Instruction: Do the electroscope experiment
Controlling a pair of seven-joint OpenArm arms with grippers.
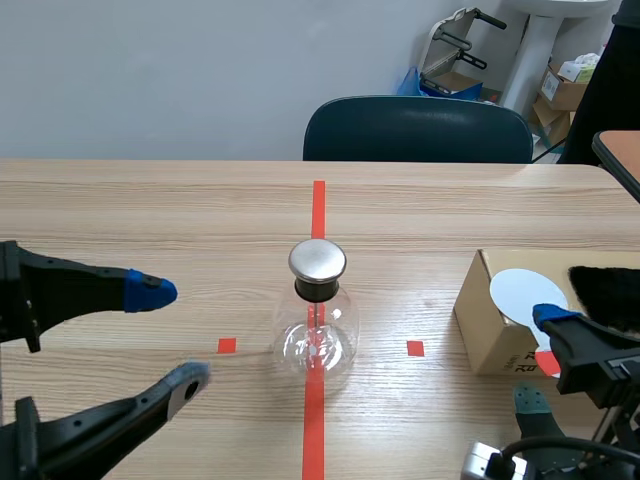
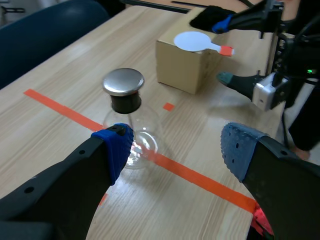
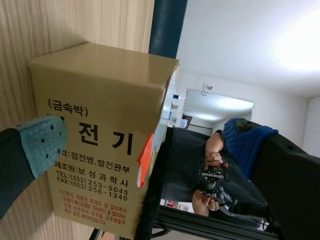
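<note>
Nearest the robot, the left gripper (image 1: pixel 168 335) hangs at 9 o'clock from the electroscope flask (image 1: pixel 317 335), its fingers half open with nothing between them; the right gripper (image 1: pixel 540 358) sits at the near corner of the cardboard box (image 1: pixel 490 335), fingers spread wide, one on each side of the paddle's orange-red handle (image 2: pixel 226 50), not pinching it; the flask stands upright mid-table (image 1: pixel 150 200) on the tape line, its metal cap (image 1: pixel 317 260) on; the box is at its 3 o'clock, well apart; the white paddle (image 1: pixel 527 293) lies flat on the box top, with a black fur cloth (image 1: pixel 605 290) at its 3 o'clock; a dark chair (image 1: pixel 420 130) stands at 12 o'clock; the risk, I judge, is that the right fingers catch the box edge instead of the thin handle and push the paddle off; a careless left sweep could topple the round glass
</note>
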